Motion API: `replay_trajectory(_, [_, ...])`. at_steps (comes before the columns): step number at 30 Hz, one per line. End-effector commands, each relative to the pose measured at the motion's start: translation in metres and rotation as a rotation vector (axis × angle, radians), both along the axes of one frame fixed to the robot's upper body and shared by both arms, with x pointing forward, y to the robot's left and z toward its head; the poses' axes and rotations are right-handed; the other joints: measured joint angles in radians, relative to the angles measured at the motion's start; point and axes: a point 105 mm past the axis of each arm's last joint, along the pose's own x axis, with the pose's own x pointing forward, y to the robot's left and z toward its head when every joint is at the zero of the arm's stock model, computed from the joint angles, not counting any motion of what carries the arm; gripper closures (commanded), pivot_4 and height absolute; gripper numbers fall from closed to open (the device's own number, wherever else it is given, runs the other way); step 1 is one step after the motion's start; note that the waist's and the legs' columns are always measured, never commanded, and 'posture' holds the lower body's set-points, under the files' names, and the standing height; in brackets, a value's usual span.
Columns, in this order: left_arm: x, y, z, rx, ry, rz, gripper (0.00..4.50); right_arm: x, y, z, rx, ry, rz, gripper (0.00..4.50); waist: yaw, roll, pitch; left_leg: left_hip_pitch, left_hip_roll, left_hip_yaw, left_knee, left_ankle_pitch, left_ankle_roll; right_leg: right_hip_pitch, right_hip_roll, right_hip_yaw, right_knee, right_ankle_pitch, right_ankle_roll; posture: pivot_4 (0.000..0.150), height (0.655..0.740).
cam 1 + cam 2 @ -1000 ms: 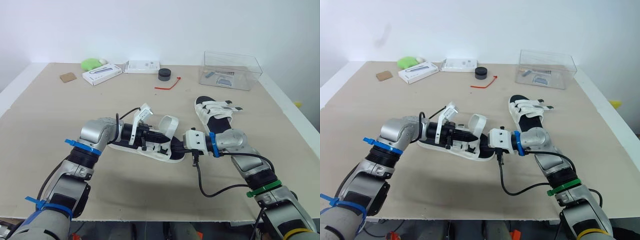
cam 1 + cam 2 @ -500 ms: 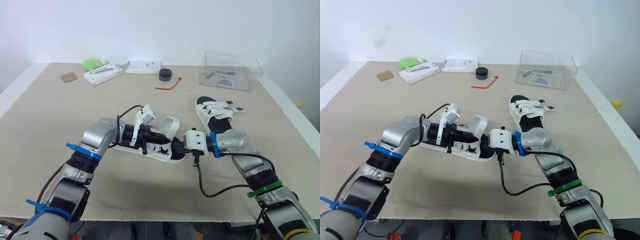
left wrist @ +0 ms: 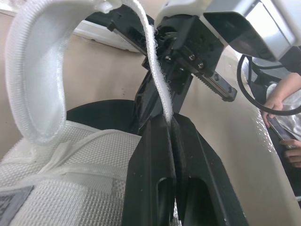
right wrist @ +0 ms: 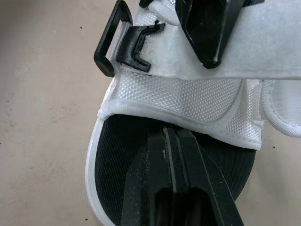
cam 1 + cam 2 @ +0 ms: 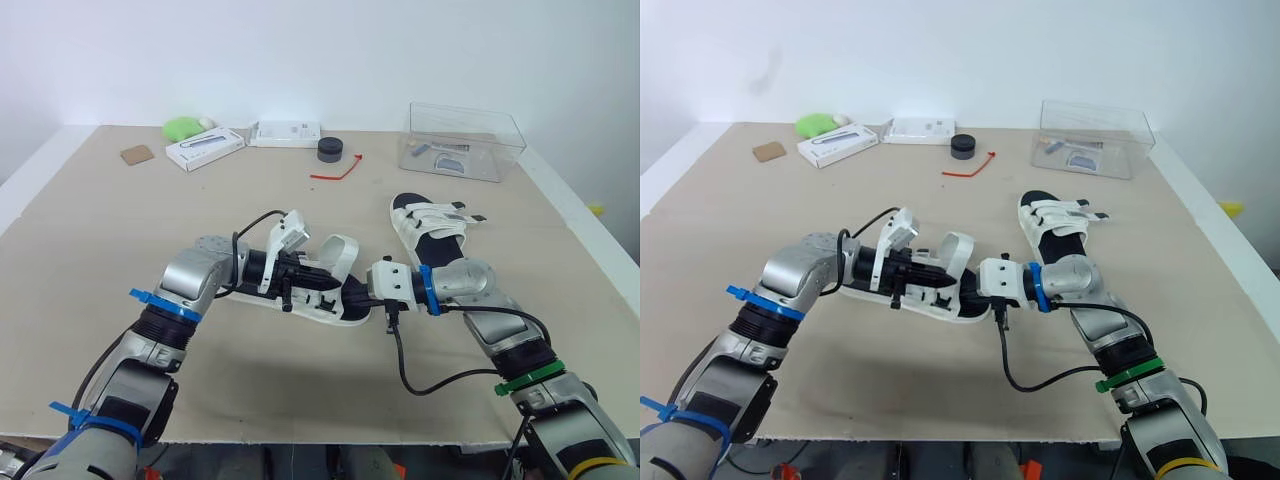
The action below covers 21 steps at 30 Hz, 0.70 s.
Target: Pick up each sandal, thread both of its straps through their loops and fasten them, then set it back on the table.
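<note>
The unfastened sandal point(image 5: 335, 306) lies on the table point(image 5: 100, 230) between the arms, long axis left to right. The left end effector point(image 5: 308, 279) is pinched closed on its white strap point(image 3: 157, 84), the black loop point(image 4: 108, 42) just beside it. The right end effector point(image 5: 360, 292), fingers together and holding nothing, rests over the insole, both forearms low and converging

Tan table point(image 5: 90, 250) with sandals point(image 5: 425, 225), boxes point(image 5: 204, 148)

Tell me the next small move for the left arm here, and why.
Probably carry the white strap toward the black loop and start feeding its end through. The left gripper has its fingers shut on the strap, which stands up unthreaded. The loop on the sandal looks empty, and the right gripper is shut over the footbed.
</note>
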Motion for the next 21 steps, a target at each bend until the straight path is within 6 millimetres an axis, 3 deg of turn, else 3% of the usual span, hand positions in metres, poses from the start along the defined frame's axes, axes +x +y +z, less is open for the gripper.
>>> replay_trajectory(1, [-0.013,-0.003,-0.016,0.048,0.068,-0.052,4.41,-0.002,-0.013,-0.03,-0.101,0.086,-0.05,4.5,0.0,0.0,0.0,0.0,0.0,0.0,0.0,0.0,0.0,0.0,0.0,0.0,0.0,0.0,0.0,0.15,0.74])
replay_trajectory(15, [0.004,-0.002,-0.038,0.178,0.015,0.038,4.41,0.0,-0.011,-0.029,-0.1,0.085,-0.045,4.5,0.0,0.002,-0.002,0.003,0.0,0.0,0.0,-0.001,0.001,0.002,0.0,0.0,0.0,-0.002,-0.002,0.15,0.74])
replay_trajectory(18, [0.0,-0.004,-0.034,0.158,0.016,0.01,4.41,0.0,-0.011,-0.029,-0.1,0.084,-0.045,4.5,0.0,0.002,-0.002,0.004,0.0,0.0,0.0,-0.001,0.001,0.004,-0.001,0.0,0.0,-0.003,-0.003,0.15,0.74])
replay_trajectory(21, [-0.005,-0.006,-0.017,0.078,0.059,-0.019,4.41,0.001,-0.011,-0.029,-0.099,0.083,-0.047,4.5,0.0,0.002,-0.002,0.005,0.0,0.0,0.0,-0.001,0.001,0.005,-0.001,0.0,0.0,-0.003,-0.003,0.15,0.74])
